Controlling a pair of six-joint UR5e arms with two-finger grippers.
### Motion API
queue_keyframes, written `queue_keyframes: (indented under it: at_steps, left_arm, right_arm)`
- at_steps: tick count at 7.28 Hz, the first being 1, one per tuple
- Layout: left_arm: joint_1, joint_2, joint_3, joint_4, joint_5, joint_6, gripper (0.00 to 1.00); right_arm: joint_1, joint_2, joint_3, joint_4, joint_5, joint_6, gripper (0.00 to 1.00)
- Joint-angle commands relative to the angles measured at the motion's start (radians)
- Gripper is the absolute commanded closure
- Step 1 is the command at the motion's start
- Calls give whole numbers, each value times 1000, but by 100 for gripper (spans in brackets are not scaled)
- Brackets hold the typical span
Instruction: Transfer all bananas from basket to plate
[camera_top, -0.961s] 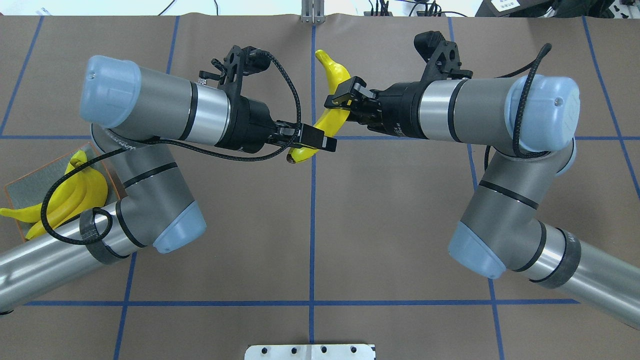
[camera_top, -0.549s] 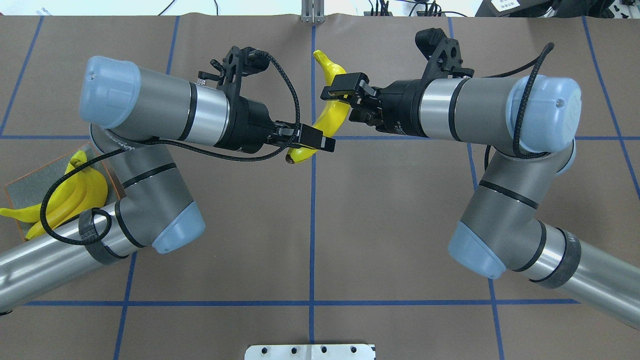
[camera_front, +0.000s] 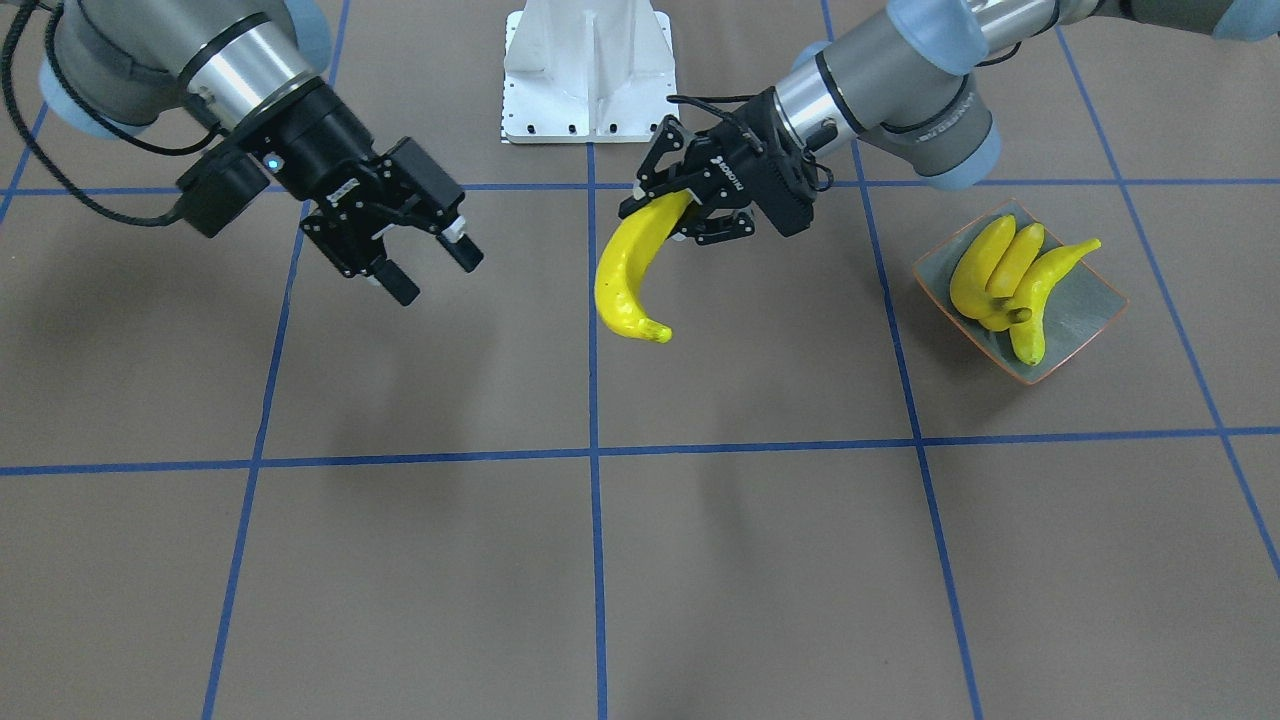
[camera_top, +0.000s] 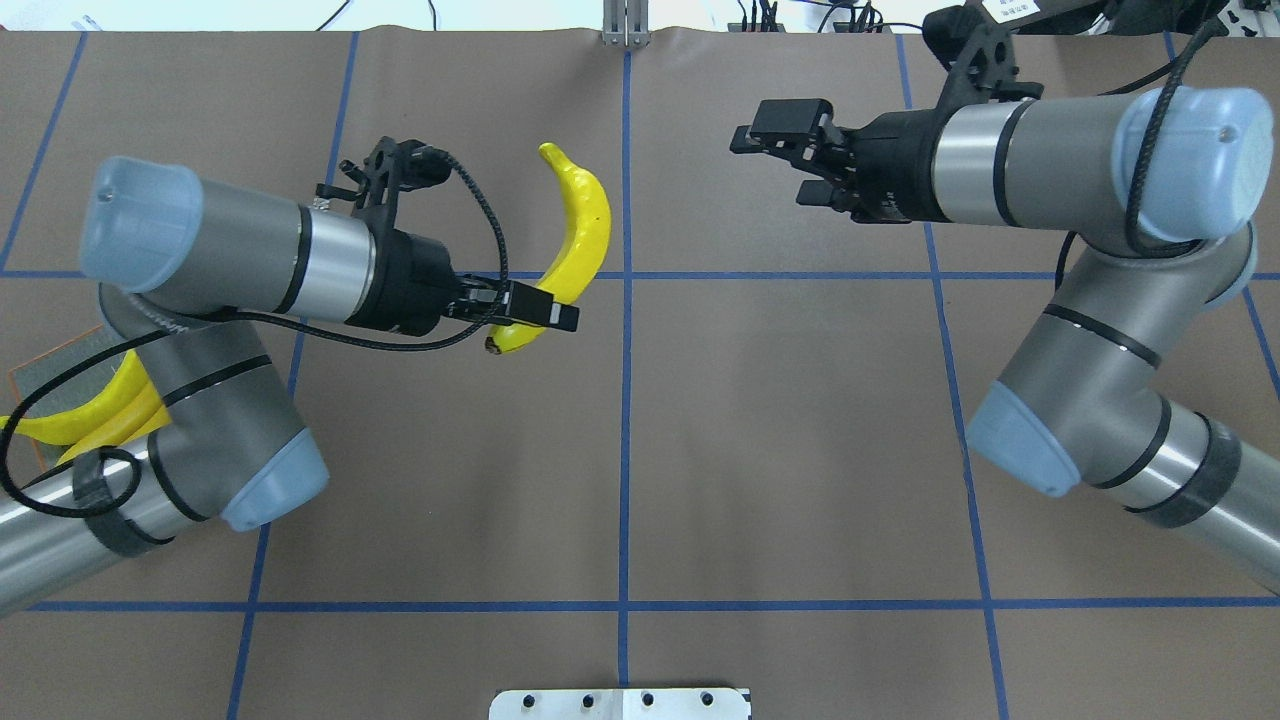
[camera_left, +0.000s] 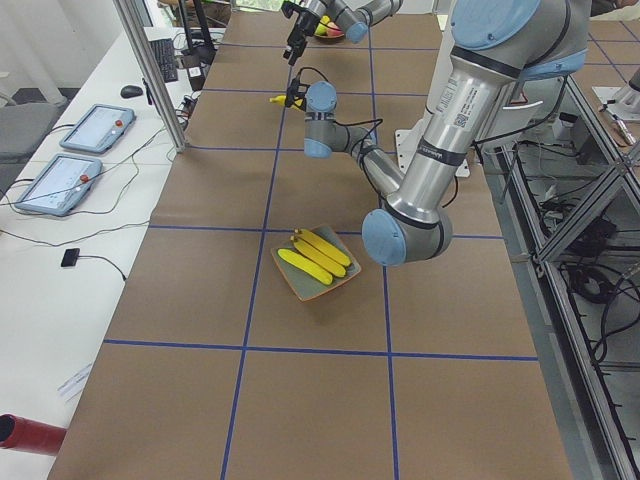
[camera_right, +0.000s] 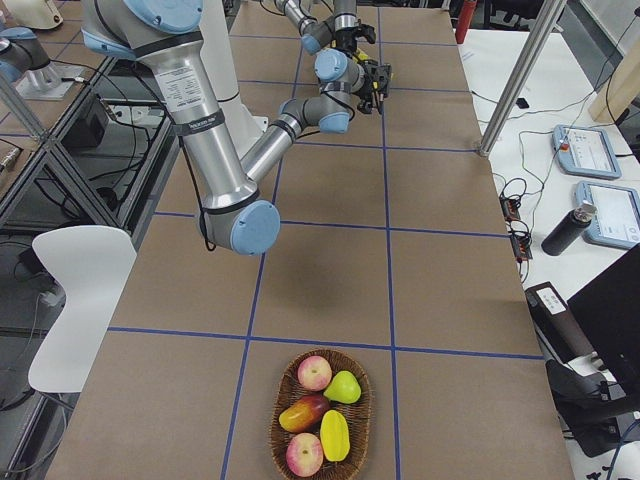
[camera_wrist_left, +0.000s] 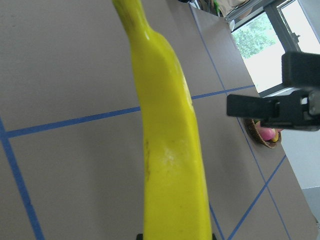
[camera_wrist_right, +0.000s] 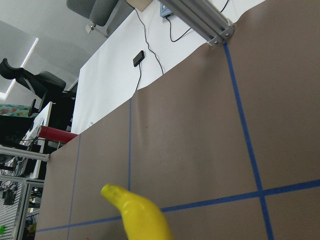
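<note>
Yellow banana (camera_top: 580, 230) is held by the slanted left hand (camera_top: 545, 315) (right hand (camera_front: 438, 277) spread wide), its length pointed away from the robot.

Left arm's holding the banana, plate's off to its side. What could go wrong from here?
1. The left pincer grips the glossy yellow curved banana near one end only; it may pivot or slip.
2. The square grey-green plate already holds three yellow bananas; another may roll off.

Brown blue-gridded table (camera_top: 800, 450), white desk (camera_left: 35, 325) alongside, white chair (camera_right: 85, 270) nearby.
</note>
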Motion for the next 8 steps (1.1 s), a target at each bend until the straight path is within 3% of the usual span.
queue_keyframes:
  at_steps: [1, 4, 6, 8]
  left_arm:
    - [-28, 198, -106, -2, -3, 33, 100]
    - [-30, 523, -205, -5, -3, 241, 100]
    - [-28, 658, -202, -40, 4, 324, 100]
    - [-28, 746, -188, -70, 5, 408, 100]
  right_arm:
    - [118, -72, -29, -109, 88, -150, 0]
    - [259, -129, -194, -150, 153, -448, 0]
    - [347, -195, -219, -185, 176, -647, 0]
    - [469, -230, -298, -184, 267, -870, 0]
